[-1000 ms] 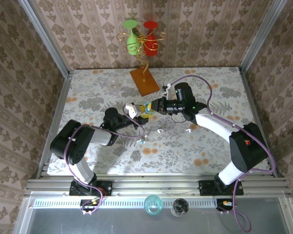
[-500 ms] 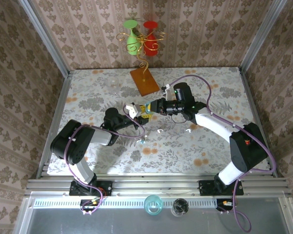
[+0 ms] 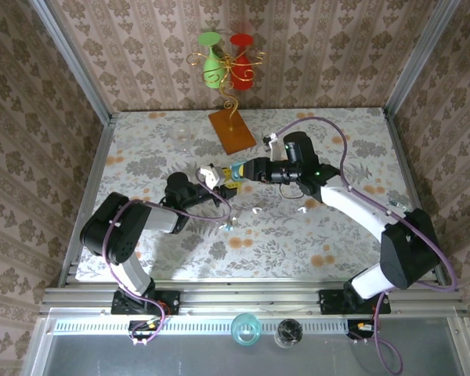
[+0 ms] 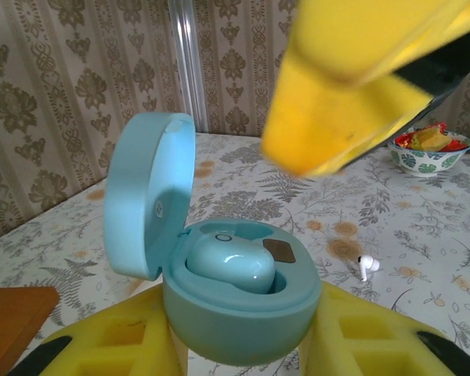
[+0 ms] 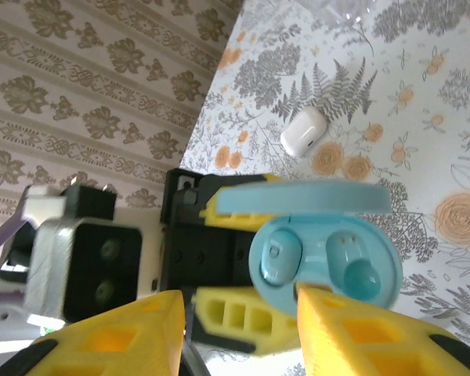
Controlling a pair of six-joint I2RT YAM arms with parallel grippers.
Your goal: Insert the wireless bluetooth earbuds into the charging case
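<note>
My left gripper point(image 4: 243, 345) is shut on the light-blue charging case point(image 4: 243, 313), gripping its base between the yellow fingers. The lid point(image 4: 149, 204) stands open. One light-blue earbud point(image 4: 231, 262) sits in a socket of the case point(image 5: 329, 258); the other socket point(image 5: 360, 270) is empty. My right gripper point(image 5: 235, 329) hovers right at the case, open, with no earbud between its fingers; one fingertip point(image 5: 309, 301) overlaps the case rim. In the top view both grippers point(image 3: 219, 178) point(image 3: 239, 171) meet at the table's middle. A small white earbud point(image 4: 366, 265) lies on the table.
A white pebble-like case point(image 5: 303, 131) lies on the flowered table. Two tiny white pieces point(image 3: 256, 210) point(image 3: 302, 208) lie near the middle. An orange-brown board point(image 3: 232, 129), a clear glass point(image 3: 184, 131) and a bowl of sweets point(image 4: 427, 149) stand further off.
The right gripper's jaws have spread apart at the case, and the right arm's elbow has swung to the right. The left arm holds still with the case.
</note>
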